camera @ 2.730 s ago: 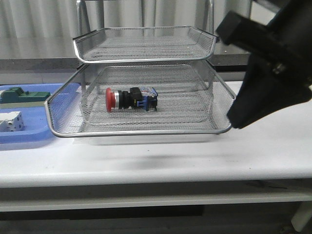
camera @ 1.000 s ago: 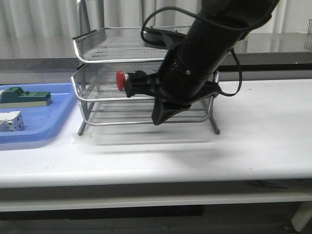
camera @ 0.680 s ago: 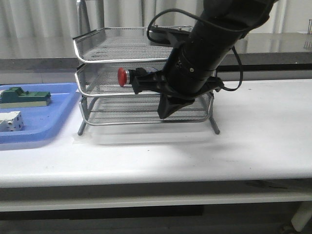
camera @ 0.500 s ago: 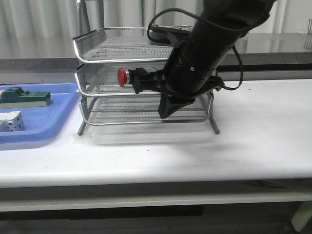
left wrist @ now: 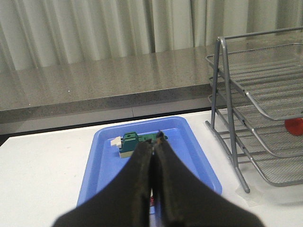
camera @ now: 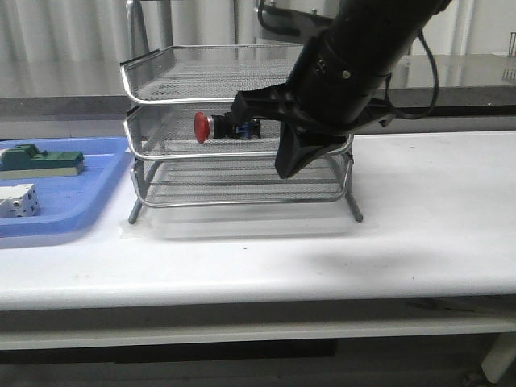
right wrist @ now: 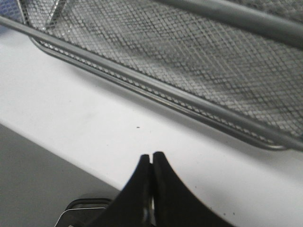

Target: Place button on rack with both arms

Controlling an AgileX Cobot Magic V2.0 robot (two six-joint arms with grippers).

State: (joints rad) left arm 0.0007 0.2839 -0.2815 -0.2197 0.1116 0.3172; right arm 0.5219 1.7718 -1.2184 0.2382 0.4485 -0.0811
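Note:
The button (camera: 214, 126) lies on its side on the middle tier of the silver wire rack (camera: 161, 149), red cap to the left. Its red cap also shows in the left wrist view (left wrist: 294, 126). My right arm (camera: 355, 64) hangs in front of the rack's right half. My right gripper (camera: 289, 166) is shut and empty, apart from the button, pointing down over the white table by the rack's lower rim (right wrist: 156, 90); it also shows in the right wrist view (right wrist: 152, 156). My left gripper (left wrist: 155, 141) is shut and empty above the blue tray (left wrist: 199, 161).
The blue tray (camera: 81, 205) left of the rack holds a green block (camera: 40, 160) and a white block with dots (camera: 18, 201). The green block also shows in the left wrist view (left wrist: 134, 141). The rack's legs (left wrist: 227, 118) stand to the right of the tray.
My right arm has pulled up and to the right, away from the button. The button stays on the middle tier, free of the gripper.

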